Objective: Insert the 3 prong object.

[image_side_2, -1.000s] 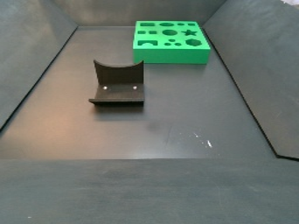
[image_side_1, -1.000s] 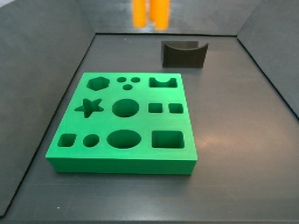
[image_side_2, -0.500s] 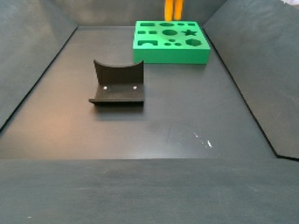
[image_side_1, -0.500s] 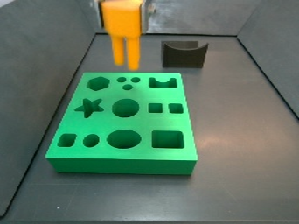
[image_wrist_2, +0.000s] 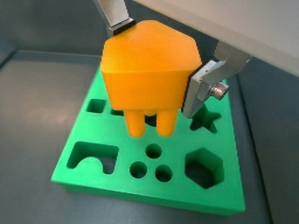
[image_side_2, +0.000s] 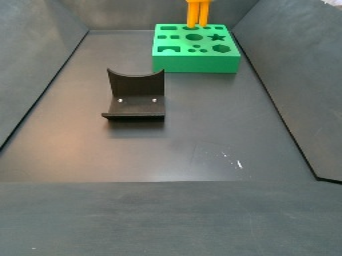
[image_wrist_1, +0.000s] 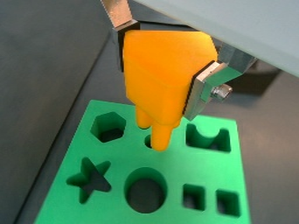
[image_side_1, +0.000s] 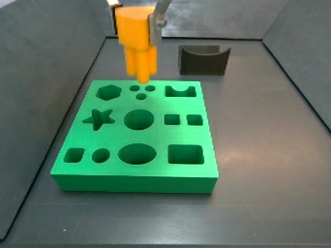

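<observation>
My gripper (image_wrist_1: 166, 54) is shut on the 3 prong object (image_wrist_1: 163, 74), a bright orange block with short rounded prongs pointing down. It also shows in a wrist view (image_wrist_2: 146, 74) and in both side views (image_side_1: 135, 46) (image_side_2: 197, 11). It hangs just above the far end of the green block (image_side_1: 135, 136), over the small round holes (image_side_1: 143, 91) next to the hexagon hole (image_side_1: 108, 93). The prongs stand clear of the green block (image_wrist_2: 146, 162). The silver fingers (image_wrist_2: 211, 77) clamp the orange block's sides.
The green block (image_side_2: 195, 48) has several shaped holes: star, circles, squares, a U shape. A dark grey curved block (image_side_1: 203, 60) sits behind it, also seen in a side view (image_side_2: 134, 95). Dark bin walls slope up around the floor.
The gripper with the orange object has come down from above and moved left over the green block's far end, then lowered slightly closer to the round holes.
</observation>
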